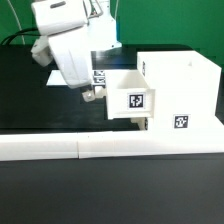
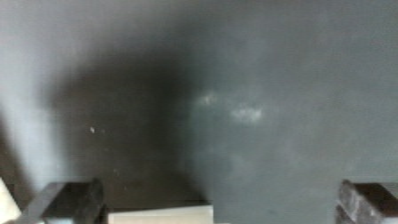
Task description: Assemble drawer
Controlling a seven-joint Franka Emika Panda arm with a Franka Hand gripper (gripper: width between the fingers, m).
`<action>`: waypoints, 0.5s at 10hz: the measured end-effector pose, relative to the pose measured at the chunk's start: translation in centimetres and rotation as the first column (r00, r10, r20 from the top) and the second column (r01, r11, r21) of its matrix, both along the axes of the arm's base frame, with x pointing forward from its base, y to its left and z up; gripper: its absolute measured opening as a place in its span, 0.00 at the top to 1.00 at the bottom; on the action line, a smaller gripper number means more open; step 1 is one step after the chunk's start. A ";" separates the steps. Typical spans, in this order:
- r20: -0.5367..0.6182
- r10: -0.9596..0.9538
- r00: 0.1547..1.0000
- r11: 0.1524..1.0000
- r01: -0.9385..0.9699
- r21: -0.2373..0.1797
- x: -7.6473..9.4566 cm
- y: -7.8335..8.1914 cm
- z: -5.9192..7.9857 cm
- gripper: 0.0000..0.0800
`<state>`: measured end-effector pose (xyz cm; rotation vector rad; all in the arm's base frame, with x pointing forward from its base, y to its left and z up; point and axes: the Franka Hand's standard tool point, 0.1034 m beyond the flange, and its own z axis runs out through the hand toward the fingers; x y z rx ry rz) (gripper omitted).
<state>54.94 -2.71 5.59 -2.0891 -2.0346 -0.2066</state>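
The drawer's large white casing (image 1: 180, 85) stands on the dark table at the exterior view's right, with a square tag low on its front. A small open-top tray (image 1: 130, 95) with its own tag sticks out of the casing's left side, partly slid in. My gripper (image 1: 89, 92) hangs just left of the tray, close to its outer wall. In the wrist view my gripper (image 2: 219, 205) is open, its dark fingers (image 2: 71, 200) far apart over the table. A white corner (image 2: 169, 217) shows between them at the frame's edge; I cannot tell what it belongs to.
A long low white bar (image 1: 100, 148) runs across the front of the table, before the casing. The marker board (image 1: 102, 76) lies behind my gripper, mostly hidden by it. Black cables trail at the back left.
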 end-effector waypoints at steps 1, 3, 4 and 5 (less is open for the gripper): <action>-0.007 -0.023 1.000 1.000 0.023 0.000 0.2 0.8 0.1 0.19; -0.016 -0.045 0.999 0.999 0.045 0.001 0.4 2.3 0.2 0.19; -0.024 -0.056 0.998 0.998 0.056 0.003 0.4 3.0 0.1 0.19; -0.032 -0.063 0.998 0.998 0.063 0.005 0.4 3.8 -0.1 0.19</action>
